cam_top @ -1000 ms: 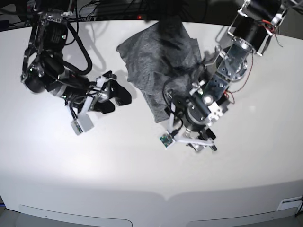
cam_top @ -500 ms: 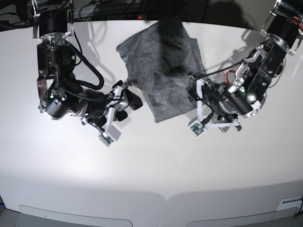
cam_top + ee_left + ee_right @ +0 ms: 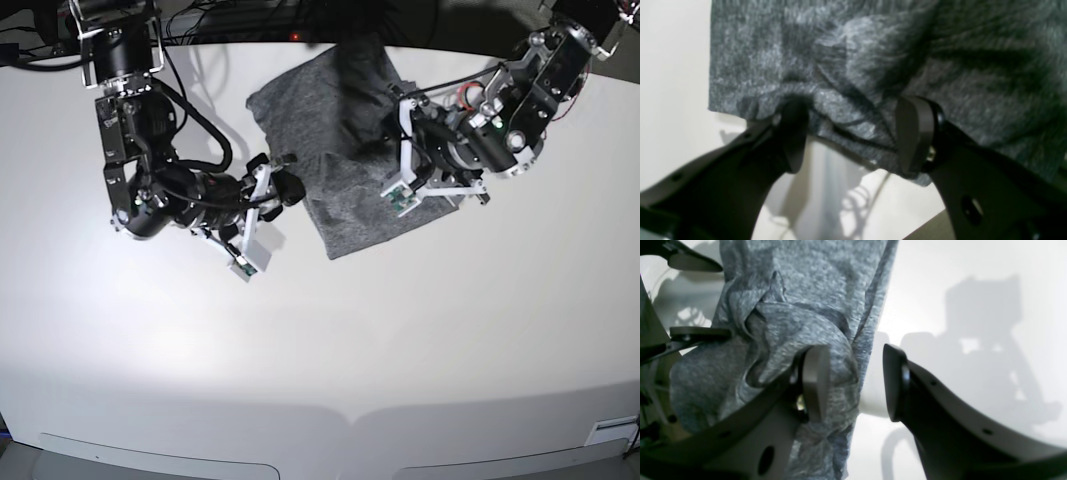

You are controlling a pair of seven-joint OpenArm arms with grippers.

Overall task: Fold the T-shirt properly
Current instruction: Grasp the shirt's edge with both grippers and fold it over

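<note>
The heather-grey, mottled knit T-shirt (image 3: 340, 140) lies rumpled and partly folded on the white surface (image 3: 320, 350), toward its far middle. Since the earlier frames both arms have swung in toward the garment. The left gripper (image 3: 850, 136), which had hung over the shirt's near corner, now sits at the right-hand edge, its jaws spread wide with a wrinkled hem lying between them and nothing pinched. The right gripper (image 3: 853, 383), well clear of the cloth a second ago, has reached the shirt's left edge; its jaws are spread but narrower than before, one pad hovering above a bunched fold, the other over bare surface.
</note>
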